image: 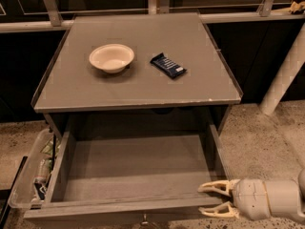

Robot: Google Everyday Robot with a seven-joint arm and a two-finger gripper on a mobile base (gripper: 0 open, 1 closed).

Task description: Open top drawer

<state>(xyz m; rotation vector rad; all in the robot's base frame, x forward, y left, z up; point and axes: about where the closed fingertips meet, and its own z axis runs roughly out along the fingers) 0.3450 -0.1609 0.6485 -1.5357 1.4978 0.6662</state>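
Top drawer point(133, 168): immediately left of the tool point(206, 199), drawn well out from under the desk point(143, 87), plain grey inside, nothing in it.

Tool: low at right, closed but with its halves still apart, holding nothing. Straddles the right end of the drawer's front panel point(119, 213), one half on the inner side, one half on the outer side. Cannot tell whether in contact.

Long axis of the front panel: runs leftward away from the tool, in line with the way the tool points. Knob point(143, 219) farther left along that panel, at its centre, apart from the tool.

Arm: enters from the right, roughly level, wrist aimed left, parallel to the panel.

Judgement: opening looks essentially complete. Any further pull would go across the tool's pointing direction, not along it.

Up and left of the tool, on the desk: bowl point(111, 57) and dark wrapped bar point(167, 65), apart from each other. Far left, beside the drawer: clear bin point(28, 185) of packets.
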